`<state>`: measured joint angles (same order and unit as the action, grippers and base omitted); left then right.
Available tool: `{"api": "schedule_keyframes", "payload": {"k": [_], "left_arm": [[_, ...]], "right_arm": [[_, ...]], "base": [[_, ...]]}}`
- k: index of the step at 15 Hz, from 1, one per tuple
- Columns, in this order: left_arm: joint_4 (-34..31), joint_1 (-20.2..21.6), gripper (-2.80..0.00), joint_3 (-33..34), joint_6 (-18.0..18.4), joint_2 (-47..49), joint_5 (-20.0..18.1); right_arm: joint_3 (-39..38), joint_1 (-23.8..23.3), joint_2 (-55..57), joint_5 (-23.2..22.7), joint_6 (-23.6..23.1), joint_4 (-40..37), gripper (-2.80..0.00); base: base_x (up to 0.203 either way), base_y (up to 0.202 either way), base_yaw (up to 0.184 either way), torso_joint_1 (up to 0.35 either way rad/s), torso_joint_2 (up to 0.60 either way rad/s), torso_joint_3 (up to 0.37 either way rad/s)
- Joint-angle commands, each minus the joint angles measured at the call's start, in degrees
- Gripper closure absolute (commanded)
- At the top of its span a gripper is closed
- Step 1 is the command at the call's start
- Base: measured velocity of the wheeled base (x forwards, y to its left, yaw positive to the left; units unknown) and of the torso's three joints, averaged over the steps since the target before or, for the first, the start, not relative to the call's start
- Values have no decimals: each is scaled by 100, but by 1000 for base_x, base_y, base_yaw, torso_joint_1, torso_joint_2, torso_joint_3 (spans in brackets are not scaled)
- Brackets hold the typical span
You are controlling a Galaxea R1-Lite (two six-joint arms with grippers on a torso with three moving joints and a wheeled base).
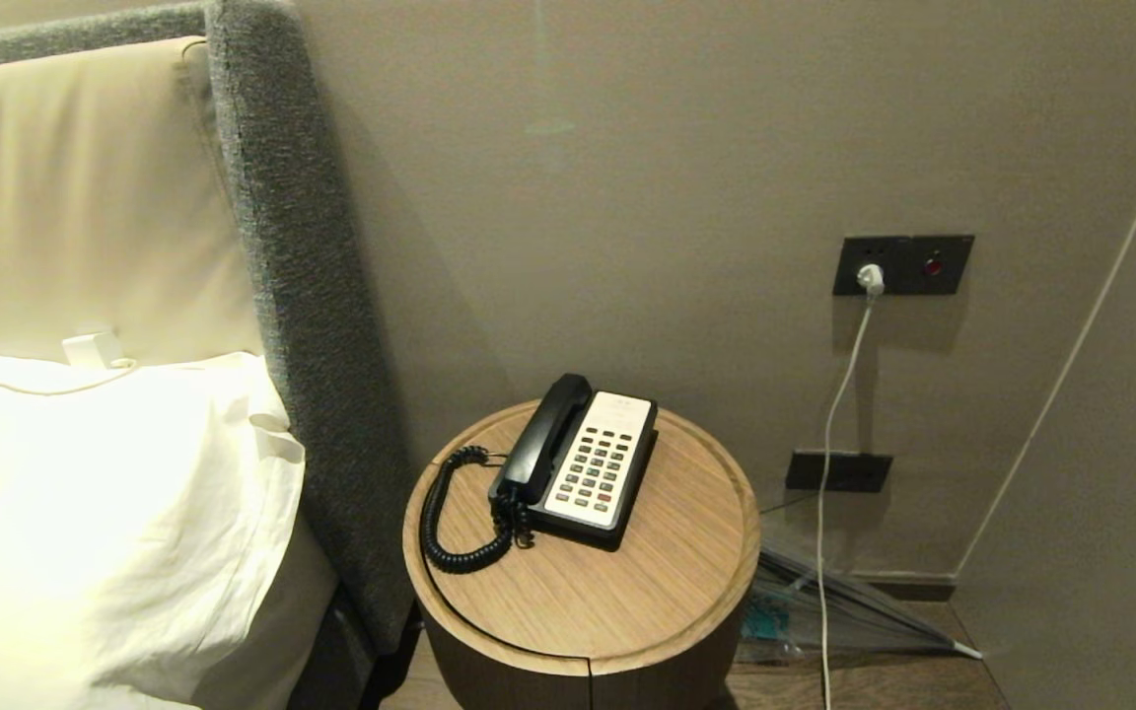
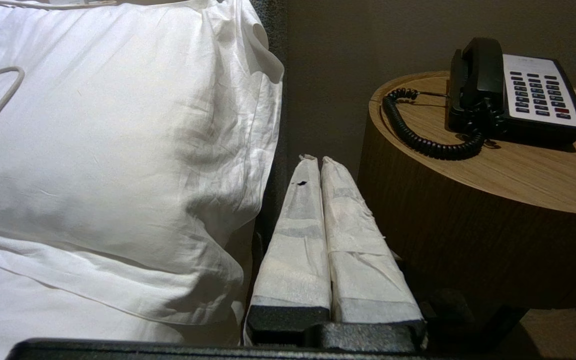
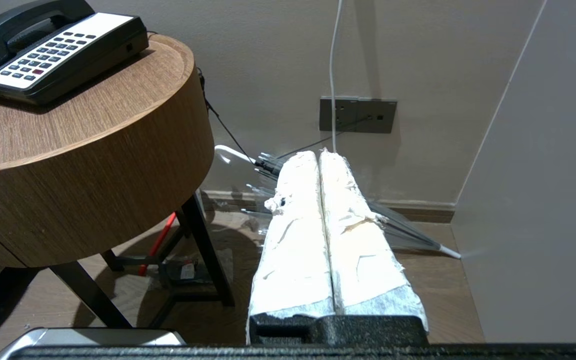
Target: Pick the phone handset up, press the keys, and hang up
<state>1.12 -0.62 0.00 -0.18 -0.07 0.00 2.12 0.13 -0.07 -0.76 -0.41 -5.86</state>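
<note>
No step begun: handset [image 1: 540, 434] rests cradled at frame centre; left gripper [image 2: 316, 159] and right gripper [image 3: 319, 152] closed, empty. Next: reach, open, grasp.

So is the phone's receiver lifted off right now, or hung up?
Hung up. The phone handset lies in its cradle beside the keys, and neither gripper is near it.

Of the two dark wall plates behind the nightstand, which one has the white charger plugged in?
The upper wall plate, the wide one with a red dot. The white charger sits in its left half, cable hanging down past the lower plate, which has a thin dark cord plugged in.
</note>
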Motion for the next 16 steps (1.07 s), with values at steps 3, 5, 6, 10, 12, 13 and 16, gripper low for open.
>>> {"api": "schedule_keyframes", "payload": {"k": [3, 5, 6, 10, 12, 13, 16], "left_arm": [[2, 1, 0, 53, 1, 7, -9], [2, 1, 0, 53, 1, 7, -5], [2, 1, 0, 53, 1, 7, -2], [10, 1, 0, 53, 1, 7, -8], [2, 1, 0, 53, 1, 7, -1], [2, 1, 0, 53, 1, 7, -9], [2, 1, 0, 52, 1, 7, -2]], "right_arm": [[-1, -3, -1, -4, -3, -2, 0], [-1, -5, -1, -4, -3, -2, 0], [-1, -4, -1, -4, -3, -2, 0], [-1, 0, -1, -4, -3, -2, 0], [-1, 4, -1, -4, -3, -2, 0], [-1, -4, -1, -4, -3, -2, 0], [-1, 4, -1, 5, 6, -2, 0]], "base": [[0, 0, 0, 0, 0, 0], [0, 0, 0, 0, 0, 0], [0, 0, 0, 0, 0, 0], [0, 0, 0, 0, 0, 0], [0, 0, 0, 0, 0, 0], [0, 0, 0, 0, 0, 0], [0, 0, 0, 0, 0, 0]]}}
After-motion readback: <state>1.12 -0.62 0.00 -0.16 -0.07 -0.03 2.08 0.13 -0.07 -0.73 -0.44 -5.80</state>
